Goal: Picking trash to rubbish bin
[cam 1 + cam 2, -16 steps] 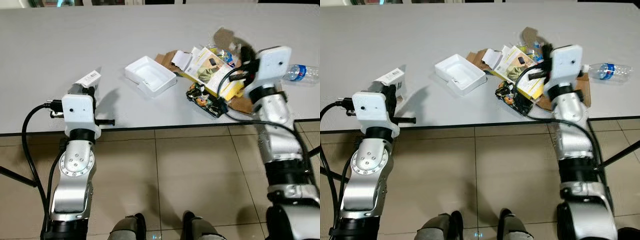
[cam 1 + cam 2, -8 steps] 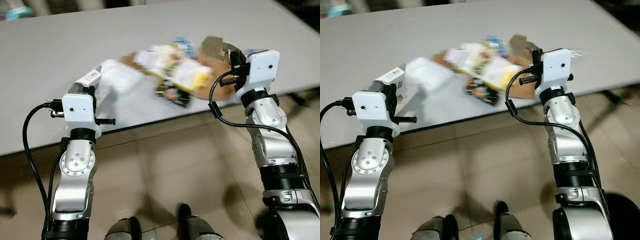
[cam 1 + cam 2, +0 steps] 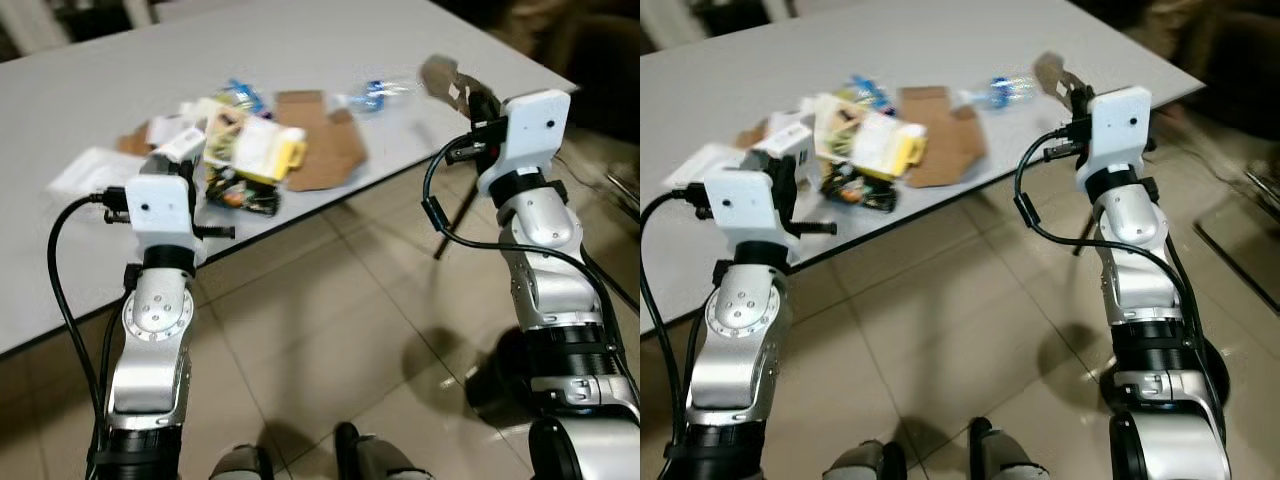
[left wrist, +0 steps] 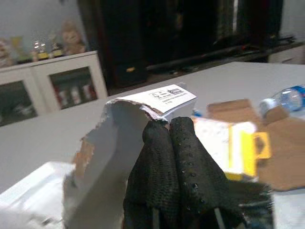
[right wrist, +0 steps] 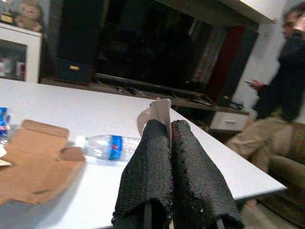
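My left gripper (image 3: 168, 168) is shut on a torn white carton piece (image 4: 119, 138) with a printed label, held above the near edge of the grey table (image 3: 90, 60). My right gripper (image 3: 478, 103) is shut on a brown cardboard scrap (image 3: 440, 74), raised short of the table's right corner; the scrap (image 5: 159, 109) stands up above the fingertips (image 5: 183, 131). On the table lies a heap of trash: a yellow box (image 3: 255, 150), flattened brown cardboard (image 3: 325, 150), a plastic bottle (image 3: 375, 95), a dark wrapper (image 3: 240, 195) and a white tray (image 3: 85, 170).
Tiled floor (image 3: 320, 330) runs in front of the table. A table leg (image 3: 462, 205) slants down by my right arm, and a dark round object (image 3: 495, 375) sits on the floor beside it. A person (image 5: 286, 76) sits beyond the table, on a sofa.
The camera has swung right, so the table and trash now lie further left in view. Both grippers keep their pieces; the right one now hangs short of the table corner.
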You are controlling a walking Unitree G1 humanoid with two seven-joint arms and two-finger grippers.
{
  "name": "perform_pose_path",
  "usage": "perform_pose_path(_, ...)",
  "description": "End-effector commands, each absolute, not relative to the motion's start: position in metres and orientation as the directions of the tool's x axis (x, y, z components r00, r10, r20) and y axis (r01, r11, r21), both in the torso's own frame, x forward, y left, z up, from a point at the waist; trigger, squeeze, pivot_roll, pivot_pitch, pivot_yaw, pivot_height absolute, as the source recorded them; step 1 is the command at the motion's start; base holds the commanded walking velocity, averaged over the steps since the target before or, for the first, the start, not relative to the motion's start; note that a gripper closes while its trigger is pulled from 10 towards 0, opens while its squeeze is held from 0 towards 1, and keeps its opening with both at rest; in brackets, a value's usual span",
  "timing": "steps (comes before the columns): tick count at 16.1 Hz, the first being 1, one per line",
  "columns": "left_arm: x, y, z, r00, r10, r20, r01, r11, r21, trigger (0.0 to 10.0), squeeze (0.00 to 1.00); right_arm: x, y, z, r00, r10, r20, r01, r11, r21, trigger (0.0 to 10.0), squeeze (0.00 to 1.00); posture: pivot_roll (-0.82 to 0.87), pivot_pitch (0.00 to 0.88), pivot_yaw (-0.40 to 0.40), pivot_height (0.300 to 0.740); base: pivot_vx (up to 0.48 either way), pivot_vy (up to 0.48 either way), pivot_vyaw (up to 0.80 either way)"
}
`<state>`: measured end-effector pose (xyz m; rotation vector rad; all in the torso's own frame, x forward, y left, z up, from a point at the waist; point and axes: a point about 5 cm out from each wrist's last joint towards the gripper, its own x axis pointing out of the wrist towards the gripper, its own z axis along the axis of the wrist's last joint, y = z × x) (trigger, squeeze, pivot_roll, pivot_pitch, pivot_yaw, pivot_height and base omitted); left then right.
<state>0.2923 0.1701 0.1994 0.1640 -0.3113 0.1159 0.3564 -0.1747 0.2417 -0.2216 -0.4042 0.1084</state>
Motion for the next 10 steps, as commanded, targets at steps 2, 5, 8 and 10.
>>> perform_pose_path(2,0.2911,0.1731,0.2008,0.944,0.099,0.315,-0.148,0.98,0.135,2.3,0.0,0.3564,-0.1732,0.2445,0.913,0.147,0.381,-0.055,0.969,-0.241,10.0,0.0,-0.09,0.142,0.035,0.74,0.0,0.0,-0.76)
perform_pose_path(5,0.2912,0.172,0.1995,0.948,0.091,0.304,-0.134,0.983,0.125,2.4,0.0,0.3567,-0.1731,0.245,0.912,0.144,0.385,-0.051,0.969,-0.242,10.0,0.0,-0.09,0.14,0.038,0.74,0.0,0.0,-0.75)
perform_pose_path(8,0.2916,0.1717,0.1991,0.95,0.084,0.3,-0.126,0.984,0.123,2.6,0.0,0.3569,-0.1723,0.2451,0.911,0.144,0.386,-0.051,0.969,-0.24,10.0,0.0,-0.09,0.14,0.039,0.74,0.0,0.0,-0.76)
perform_pose_path(10,0.2917,0.1715,0.1979,0.952,0.082,0.295,-0.123,0.985,0.122,2.6,0.0,0.3571,-0.1721,0.2445,0.912,0.143,0.384,-0.051,0.97,-0.239,10.0,0.0,-0.09,0.14,0.04,0.74,0.0,0.0,-0.76)
